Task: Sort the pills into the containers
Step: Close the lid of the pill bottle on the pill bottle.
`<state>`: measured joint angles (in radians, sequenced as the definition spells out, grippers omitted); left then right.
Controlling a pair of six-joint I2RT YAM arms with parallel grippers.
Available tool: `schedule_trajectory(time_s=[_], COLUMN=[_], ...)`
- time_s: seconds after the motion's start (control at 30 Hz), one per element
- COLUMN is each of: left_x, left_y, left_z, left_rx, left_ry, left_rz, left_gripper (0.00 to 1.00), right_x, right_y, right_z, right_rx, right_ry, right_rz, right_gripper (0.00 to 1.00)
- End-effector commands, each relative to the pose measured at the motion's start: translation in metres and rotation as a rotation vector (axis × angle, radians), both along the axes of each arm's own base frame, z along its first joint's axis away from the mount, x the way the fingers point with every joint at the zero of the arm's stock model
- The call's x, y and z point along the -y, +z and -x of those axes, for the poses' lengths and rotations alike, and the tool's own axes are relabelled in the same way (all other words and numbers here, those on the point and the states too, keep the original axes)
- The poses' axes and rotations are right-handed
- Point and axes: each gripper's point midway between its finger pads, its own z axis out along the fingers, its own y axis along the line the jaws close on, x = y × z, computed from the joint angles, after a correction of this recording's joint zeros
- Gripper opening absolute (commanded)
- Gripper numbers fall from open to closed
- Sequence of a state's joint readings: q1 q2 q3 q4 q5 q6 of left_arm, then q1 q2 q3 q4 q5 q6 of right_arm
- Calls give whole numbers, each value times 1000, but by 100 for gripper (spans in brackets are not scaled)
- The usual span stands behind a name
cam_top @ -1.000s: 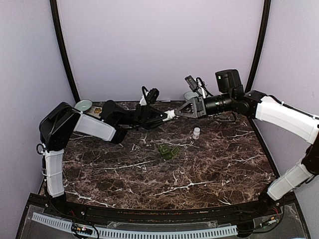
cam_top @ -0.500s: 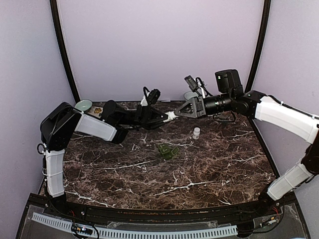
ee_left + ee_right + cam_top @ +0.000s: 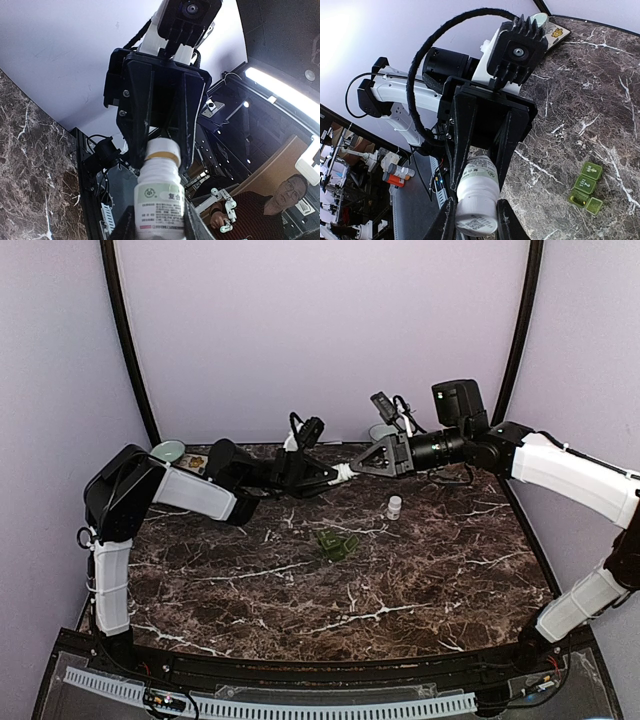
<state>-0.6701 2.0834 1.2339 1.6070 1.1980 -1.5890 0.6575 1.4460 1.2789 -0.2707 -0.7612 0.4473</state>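
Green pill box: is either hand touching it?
No, the green pill box lies alone; the left hand and right hand grip a white bottle farther back.

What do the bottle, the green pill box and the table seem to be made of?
The bottle looks like smooth white plastic with a printed paper label. The pill box seems glossy green plastic, slightly see-through. The table looks like dark marble with white veins, perhaps only a printed surface.

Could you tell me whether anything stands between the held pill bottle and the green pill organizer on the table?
Nothing visible does. The left gripper and right gripper hold the pill bottle above the table; only bare marble separates it from the green pill organizer. The small white container stands aside.
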Motion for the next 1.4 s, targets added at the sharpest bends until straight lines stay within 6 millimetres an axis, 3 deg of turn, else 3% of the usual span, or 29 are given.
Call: schedule_trajectory(time_s=[0.0,0.8,1.37], left_x=[3,7,13], left_y=[18,39,63], left_z=[8,5,14], left_rx=[57,35,54], left_ry=[-22,-14,-76], left_rz=[45,122,137], left_gripper=[0,0,0], right_x=[-9,-15,-16], right_y=[9,6,20], right_z=[4,6,23], right_rx=[21,50,73], right_ry=[42,41,128], right_rz=[-39,-50,-119], right_gripper=[0,0,1])
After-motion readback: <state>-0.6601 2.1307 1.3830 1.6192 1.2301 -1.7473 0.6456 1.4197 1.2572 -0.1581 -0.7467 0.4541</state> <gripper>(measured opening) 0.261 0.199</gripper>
